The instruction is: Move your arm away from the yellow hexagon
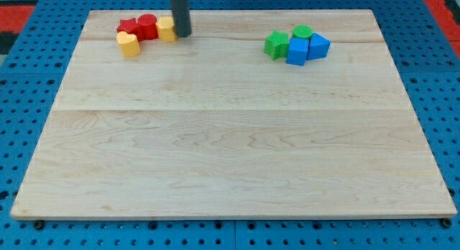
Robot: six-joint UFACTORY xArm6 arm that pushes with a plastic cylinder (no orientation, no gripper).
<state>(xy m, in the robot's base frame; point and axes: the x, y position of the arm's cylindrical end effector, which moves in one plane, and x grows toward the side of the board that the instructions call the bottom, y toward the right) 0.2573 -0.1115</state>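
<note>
One yellow hexagon point(166, 29) sitting near the board's upper-left corner, pressed right against my tip point(182, 34) on the tip's left side. No jaws or pads on this arm, just the straight dark rod coming down from the view's top edge, so nothing gripped or clamped, only the rod's lower end touching the hexagon's right face. Just left of the hexagon, further from my tip, a red cylinder point(147, 26) and beyond it a red block point(129, 26) of star-like outline, the three packed in a row. Below and left of that row, a yellow heart-shaped block point(129, 44) touching the red pieces. Well apart to the right of my tip, a second cluster: a green star-like block point(276, 44), a green cylinder point(302, 32) behind, a blue cube point(297, 51) in front and a blue block point(318, 46) of angular shape on the far right, all touching. Beneath everything, a pale wooden board point(230, 149) on a blue perforated surface point(29, 113).
</note>
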